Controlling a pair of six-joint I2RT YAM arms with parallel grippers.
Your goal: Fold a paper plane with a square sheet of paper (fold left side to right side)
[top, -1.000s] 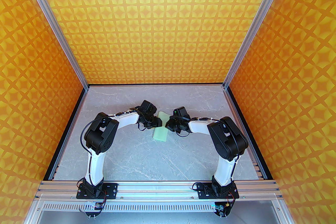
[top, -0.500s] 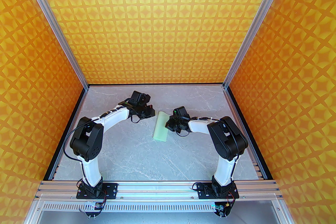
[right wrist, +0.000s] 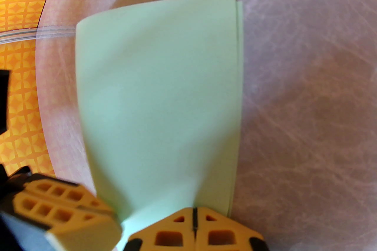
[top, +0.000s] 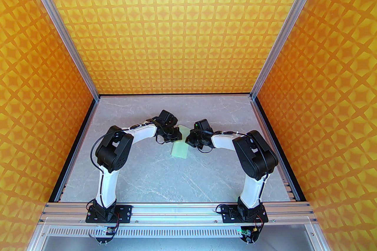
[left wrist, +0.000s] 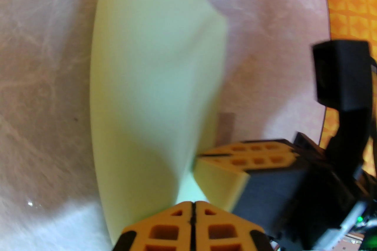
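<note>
The sheet of paper (top: 180,150) is pale mint green and lies folded in half as a long rectangle on the grey table, its two layers nearly matched at the edge (right wrist: 239,38). The upper layer bulges up along the left fold (left wrist: 141,67). No paper plane is in view. My left gripper (top: 176,136) is shut, its orange fingertips (left wrist: 176,223) down on the sheet's far half. My right gripper (top: 187,141) is shut too, fingertips (right wrist: 206,229) pressed on the sheet's right edge. The two grippers almost touch over the paper.
The marble-grey table (top: 165,179) is walled on three sides by orange patterned panels with aluminium posts (top: 88,82). Free table surface spreads in front of the paper, between the two arm bases (top: 109,213).
The left arm had lifted off the sheet, swung back and left, and shut. It has come back down onto the paper's far half. The right gripper and the paper stayed put.
</note>
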